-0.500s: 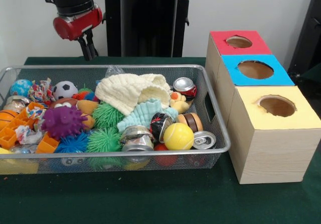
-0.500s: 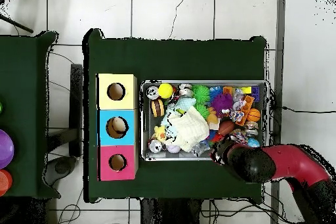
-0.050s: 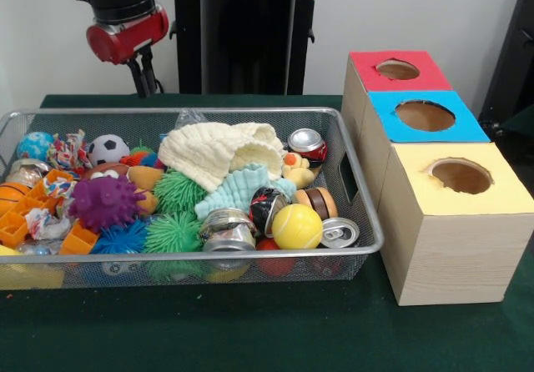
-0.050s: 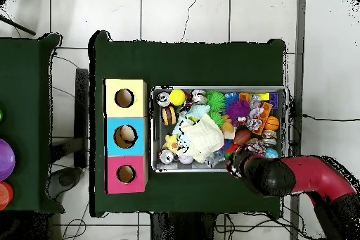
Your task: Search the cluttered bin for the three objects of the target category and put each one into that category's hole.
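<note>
Crushed cans [image 3: 227, 228] lie among spiky balls and a cream cloth [image 3: 221, 151] in the wire bin [image 3: 350, 190], beside three boxes with holes [image 3: 434, 168]. The gripper [image 3: 144, 80] hangs above the bin's far rim, fingers close together, gripping nothing.

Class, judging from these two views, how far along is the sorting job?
Done: something pale already lies in the blue box; the red and yellow holes look empty. In hand: nothing; the gripper hangs empty above the bin's back edge. Left: cans, balls and toys crowd the bin, partly under a cream cloth.
</note>
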Robot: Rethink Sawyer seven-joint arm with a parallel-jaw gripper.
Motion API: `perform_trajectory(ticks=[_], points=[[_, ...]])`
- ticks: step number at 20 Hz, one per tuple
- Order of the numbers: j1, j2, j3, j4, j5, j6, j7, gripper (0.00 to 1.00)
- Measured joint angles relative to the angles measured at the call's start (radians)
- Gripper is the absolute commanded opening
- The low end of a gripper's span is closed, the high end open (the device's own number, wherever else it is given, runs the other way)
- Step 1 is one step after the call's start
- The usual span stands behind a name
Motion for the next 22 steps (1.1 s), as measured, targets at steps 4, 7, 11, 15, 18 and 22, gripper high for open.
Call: perform_trajectory(ticks=[4, 7, 11, 15, 18, 22], points=[[0.002, -0.001, -0.01, 0.0, 0.0, 0.0, 0.0, 0.0], [-0.001, -0.001, -0.012, 0.0, 0.006, 0.0, 0.0, 0.0], [-0.005, -0.001, -0.012, 0.0, 0.018, 0.0, 0.0, 0.0], [-0.007, -0.001, -0.012, 0.0, 0.023, -0.008, 0.0, 0.0], [-0.007, -0.001, -0.013, 0.0, 0.024, -0.016, 0.0, 0.0], [-0.007, -0.001, -0.016, 0.0, 0.024, -0.018, 0.0, 0.0]])
